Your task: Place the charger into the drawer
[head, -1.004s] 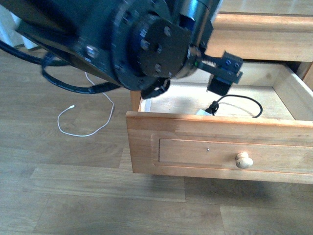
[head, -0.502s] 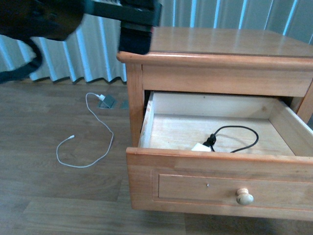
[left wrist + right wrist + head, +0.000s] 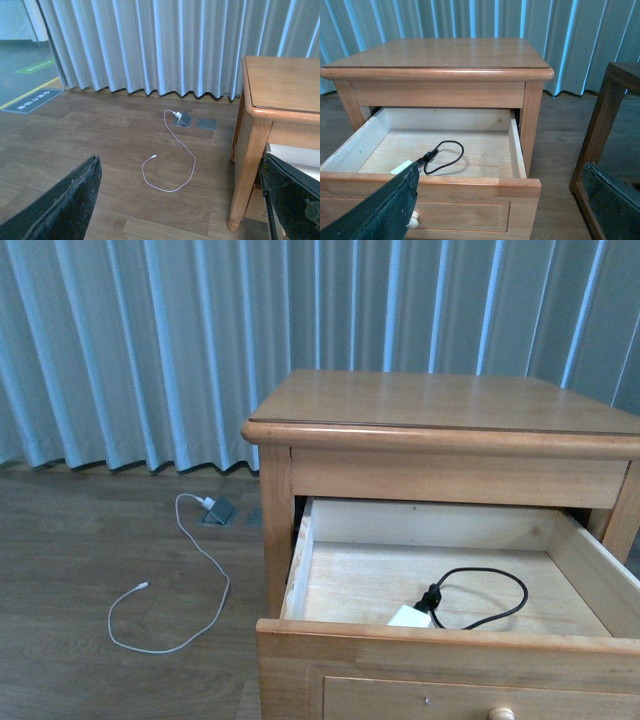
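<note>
While charger point(image 3: 409, 617) lies in open drawer point(image 3: 450, 638) | left hand point(image 3: 179, 167) — spread, empty | right hand point(image 3: 500, 170) — spread, empty

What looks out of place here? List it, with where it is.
The drawer stands pulled out, with the charger lying inside near the front, its black cable looped. A long white cable lies loose on the floor, curling away from a floor socket by the curtain. Nothing looks damaged or spilled.

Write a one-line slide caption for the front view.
Charger lying inside the open drawer, black lead looped; white cable on the floor.
</note>
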